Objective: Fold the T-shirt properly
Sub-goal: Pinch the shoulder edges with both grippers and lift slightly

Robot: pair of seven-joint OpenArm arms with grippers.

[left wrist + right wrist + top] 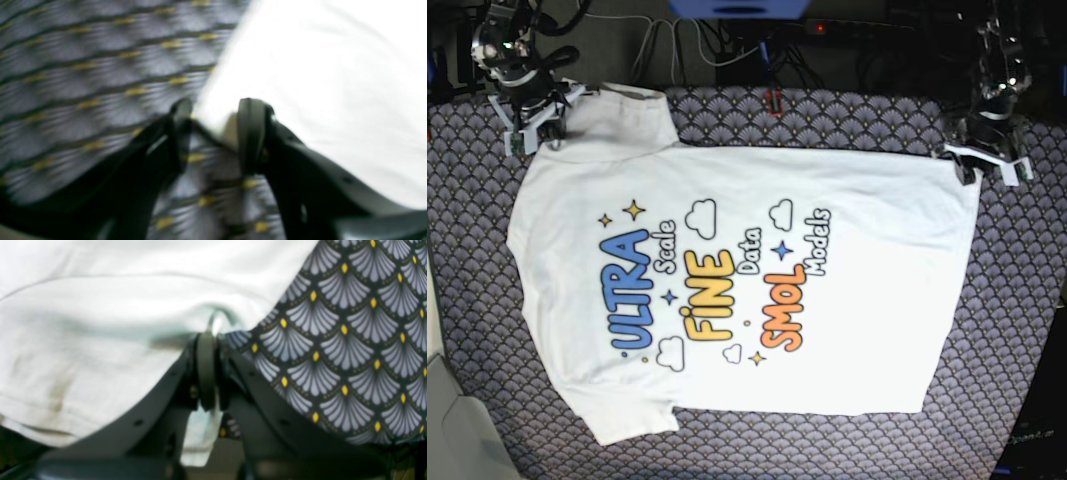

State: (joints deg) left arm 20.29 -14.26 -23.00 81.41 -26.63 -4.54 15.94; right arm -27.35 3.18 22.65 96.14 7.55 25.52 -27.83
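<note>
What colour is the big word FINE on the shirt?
FINE is yellow with a dark outline; the base view shows it best.

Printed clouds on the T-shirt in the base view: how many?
4 clouds: one above "FINE", one above "Models", one below "FINE", one small beside it.

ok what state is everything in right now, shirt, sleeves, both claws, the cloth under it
shirt: spread out, print side up, not folded
sleeve by right claw: rumpled, partly lifted
other sleeve: lying out to the side
right claw: shut on the shirt
left claw: open, shirt corner below its fingers
patterned cloth: laid out under the shirt
</note>
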